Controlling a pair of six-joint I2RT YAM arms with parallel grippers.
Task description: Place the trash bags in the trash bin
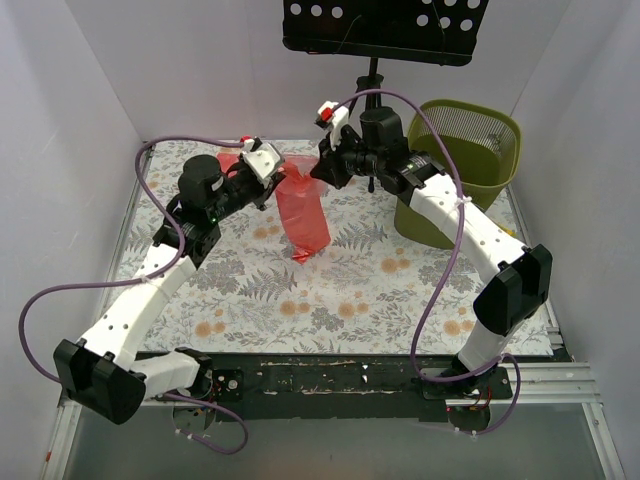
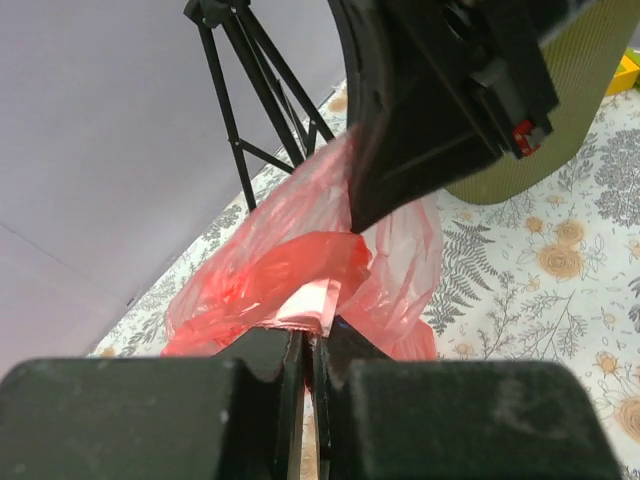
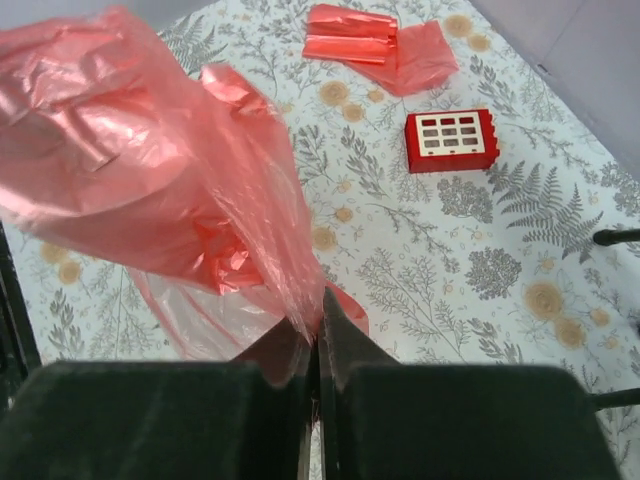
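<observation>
I read the table (image 1: 330, 300) beneath both jaw pairs. The trash bin (image 1: 470, 165) stands upright on it, to the right of the right gripper (image 3: 318, 325) and apart from the jaws. The trash bag (image 1: 303, 215) hangs between and below the two grippers, outside the bin. The left gripper (image 2: 308, 345) has its jaws pressed together on the film. The right jaws pinch another fold of the same bag. Ahead of the right jaws lies a second trash bag (image 3: 385, 45), folded, with a small red box (image 3: 450, 140) near it.
</observation>
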